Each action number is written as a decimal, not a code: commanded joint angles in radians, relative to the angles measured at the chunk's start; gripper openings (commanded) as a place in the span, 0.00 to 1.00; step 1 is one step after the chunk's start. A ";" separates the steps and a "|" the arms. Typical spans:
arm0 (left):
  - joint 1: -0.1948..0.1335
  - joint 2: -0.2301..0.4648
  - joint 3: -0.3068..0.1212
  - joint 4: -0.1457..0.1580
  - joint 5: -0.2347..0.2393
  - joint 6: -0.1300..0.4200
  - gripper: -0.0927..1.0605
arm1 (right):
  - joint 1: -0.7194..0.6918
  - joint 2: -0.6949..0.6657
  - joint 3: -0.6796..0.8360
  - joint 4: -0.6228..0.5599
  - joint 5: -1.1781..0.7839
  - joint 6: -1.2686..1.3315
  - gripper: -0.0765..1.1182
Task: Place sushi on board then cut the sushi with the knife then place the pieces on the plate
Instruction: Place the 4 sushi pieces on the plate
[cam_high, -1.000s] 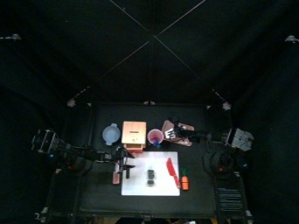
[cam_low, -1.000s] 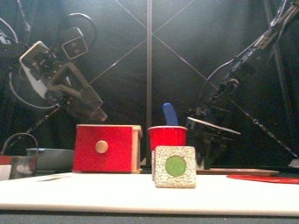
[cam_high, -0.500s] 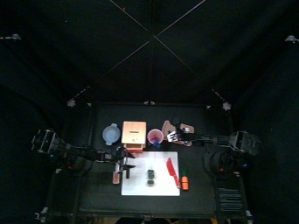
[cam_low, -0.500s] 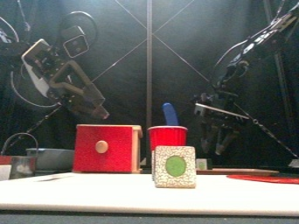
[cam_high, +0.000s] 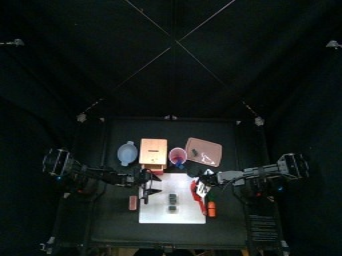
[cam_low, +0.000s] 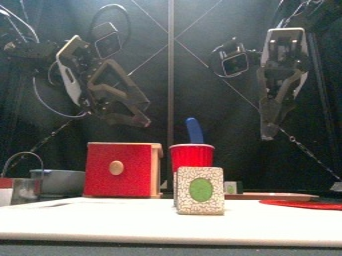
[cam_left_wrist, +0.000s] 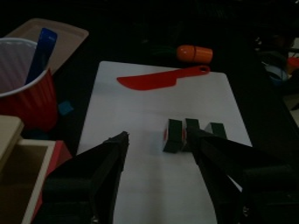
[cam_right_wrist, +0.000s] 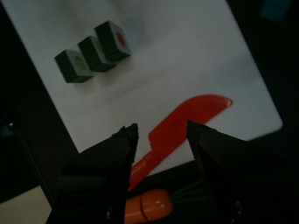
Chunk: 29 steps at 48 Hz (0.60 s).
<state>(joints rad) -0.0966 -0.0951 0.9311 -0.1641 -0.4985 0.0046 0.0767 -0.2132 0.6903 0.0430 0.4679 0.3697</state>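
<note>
Right gripper (cam_right_wrist: 160, 131) spread and empty, hanging just above red knife (cam_right_wrist: 201, 111); knife flat on white board (cam_right_wrist: 176, 61), long axis front-to-back, handle frontward, just right of sushi (cam_right_wrist: 93, 50); left gripper (cam_left_wrist: 160, 140) likewise spread, left of sushi, farther from knife

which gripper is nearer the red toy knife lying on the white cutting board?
Right. The right gripper hangs above the red toy knife; the left gripper hangs to the left of the dark green sushi roll beside it.
</note>
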 joint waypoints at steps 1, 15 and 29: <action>-0.005 -0.021 -0.017 -0.002 -0.011 0.000 0.86 | 0.025 0.077 -0.074 -0.026 -0.087 -0.052 0.76; -0.006 -0.080 0.054 -0.021 -0.009 -0.002 0.86 | 0.035 0.318 -0.278 -0.051 -0.052 -0.083 0.76; -0.017 -0.120 0.106 -0.034 -0.011 -0.002 0.86 | 0.031 0.380 -0.290 -0.054 -0.054 -0.083 0.76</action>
<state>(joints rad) -0.1120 -0.1948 1.0446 -0.1917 -0.4985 0.0031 0.1089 0.1841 0.4234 -0.0107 0.4203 0.2869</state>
